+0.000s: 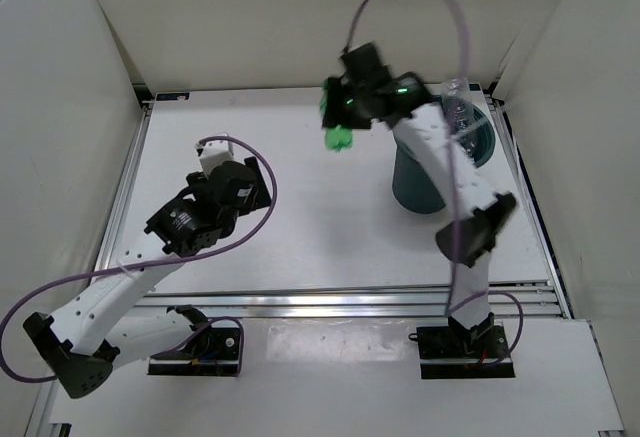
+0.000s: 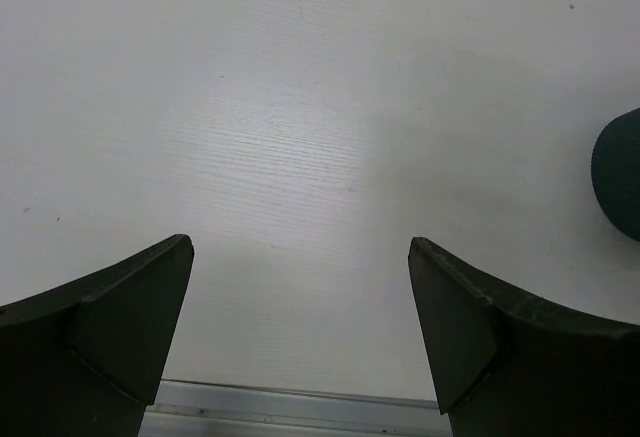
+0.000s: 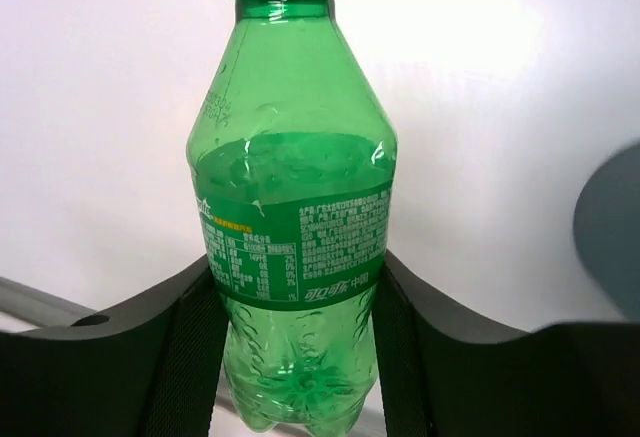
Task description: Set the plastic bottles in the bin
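My right gripper is shut on the short green bottle over the far middle of the table. In the right wrist view the green bottle fills the centre, and both fingers of the right gripper press its lower body below the label, its cap pointing away. The dark teal bin stands to the right of it, with a clear bottle showing at its rim. My left gripper hangs open over the left part of the table; nothing lies between its fingers.
The bin's edge shows at the right in the left wrist view and as a blurred shape, the bin, in the right wrist view. White walls enclose the table, with an aluminium rail along its near edge.
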Robot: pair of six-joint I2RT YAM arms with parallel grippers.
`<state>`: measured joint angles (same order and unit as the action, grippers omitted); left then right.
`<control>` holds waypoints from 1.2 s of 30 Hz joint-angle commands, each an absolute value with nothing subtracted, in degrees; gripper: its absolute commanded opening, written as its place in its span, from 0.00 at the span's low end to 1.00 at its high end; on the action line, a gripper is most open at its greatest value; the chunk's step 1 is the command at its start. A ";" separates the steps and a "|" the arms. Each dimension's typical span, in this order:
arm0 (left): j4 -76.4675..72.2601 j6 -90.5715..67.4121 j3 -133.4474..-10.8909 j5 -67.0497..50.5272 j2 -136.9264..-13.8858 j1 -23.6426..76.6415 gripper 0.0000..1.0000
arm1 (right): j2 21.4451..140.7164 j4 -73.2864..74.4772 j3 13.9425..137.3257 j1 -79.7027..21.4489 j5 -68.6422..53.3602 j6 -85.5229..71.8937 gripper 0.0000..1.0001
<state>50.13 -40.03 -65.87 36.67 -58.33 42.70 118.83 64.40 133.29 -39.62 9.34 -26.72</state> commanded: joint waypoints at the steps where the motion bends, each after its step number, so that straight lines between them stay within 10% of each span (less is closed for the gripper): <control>1: 47.64 -40.61 -64.52 38.23 -58.71 42.28 1.00 | 104.62 67.35 137.85 -30.34 6.93 -29.60 0.00; 14: 45.97 -35.60 -69.34 35.43 -65.74 42.28 1.00 | 95.98 52.12 114.08 -11.87 0.53 -22.94 0.06; 19: 45.97 -34.45 -70.58 36.73 -66.80 42.28 1.00 | 94.93 50.90 106.20 -10.64 5.71 -26.02 0.78; 22: 45.97 -33.40 -70.58 38.05 -66.80 42.28 1.00 | 92.82 50.89 105.38 -10.63 6.23 -26.54 1.00; 36: 55.54 -41.55 -71.82 59.92 -67.41 37.71 1.00 | 80.51 60.02 107.67 -7.73 20.45 -31.20 1.00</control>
